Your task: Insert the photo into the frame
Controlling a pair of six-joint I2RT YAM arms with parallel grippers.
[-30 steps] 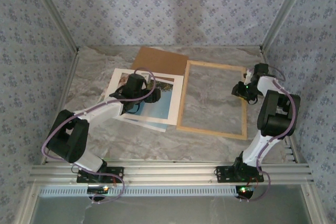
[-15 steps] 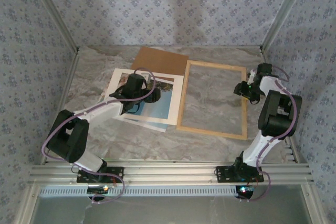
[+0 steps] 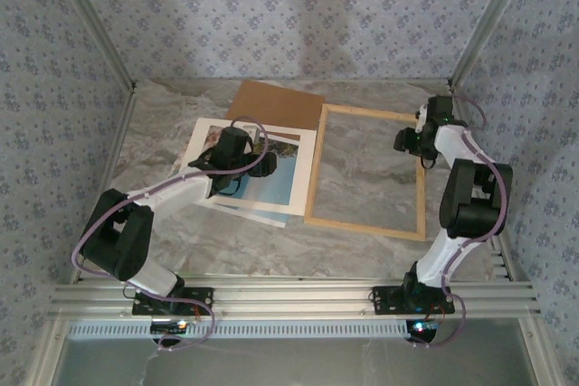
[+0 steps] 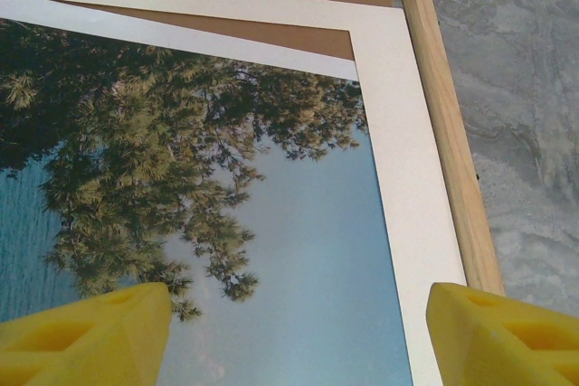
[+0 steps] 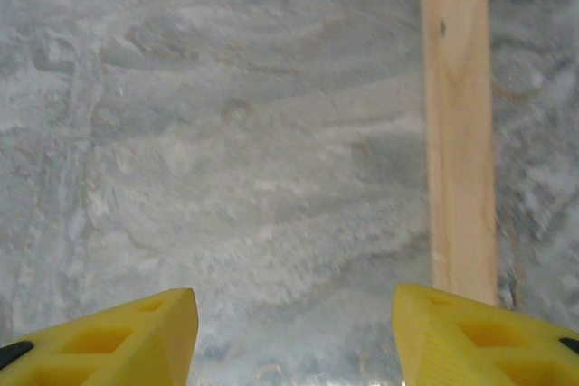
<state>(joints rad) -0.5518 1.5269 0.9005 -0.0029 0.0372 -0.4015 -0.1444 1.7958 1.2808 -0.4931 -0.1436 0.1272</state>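
- No readable text, labels, brands or numbers in any view.
- photo [image 4: 271, 250]: printed picture only, nothing legible on it or its white margin.
- frame [image 4: 449, 133]: bare wood, nothing legible.
- worktop [image 5: 226, 178]: marbled surface, nothing legible.

A lab test booth: floral wallpaper panels [image 3: 271, 15], aluminium framing [image 3: 298, 296], marble-look tabletop [image 3: 262, 246]

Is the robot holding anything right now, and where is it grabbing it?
Nothing is held. Both jaws stand open: left above the photo, right above the frame.
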